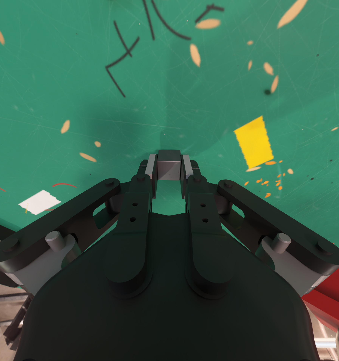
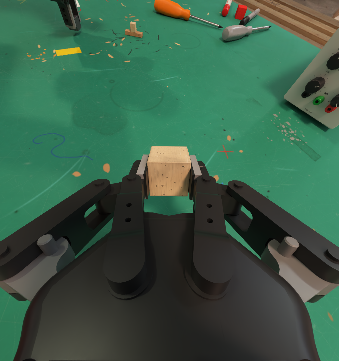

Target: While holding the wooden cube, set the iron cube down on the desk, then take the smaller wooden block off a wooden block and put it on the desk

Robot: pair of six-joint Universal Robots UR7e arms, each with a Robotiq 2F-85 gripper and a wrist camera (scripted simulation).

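My left gripper [image 1: 169, 165] is shut on the grey iron cube [image 1: 169, 168], held close over the green desk mat [image 1: 125, 117]. My right gripper [image 2: 168, 172] is shut on the pale wooden cube [image 2: 168, 173], held above the mat. In the right wrist view, far off, a small upright wooden block [image 2: 133, 27] stands on a flat wooden block [image 2: 133, 33]. The left gripper [image 2: 72, 18] shows there too at the top left, low over the mat, to the left of the two stacked blocks.
An orange-handled screwdriver [image 2: 176, 10], a grey-handled screwdriver [image 2: 239, 32], markers and a red block [image 2: 240, 11] lie at the back. A white box with knobs [image 2: 321, 84] stands at the right. Yellow tape [image 1: 253, 141] and white tape [image 1: 39, 202] lie on the mat.
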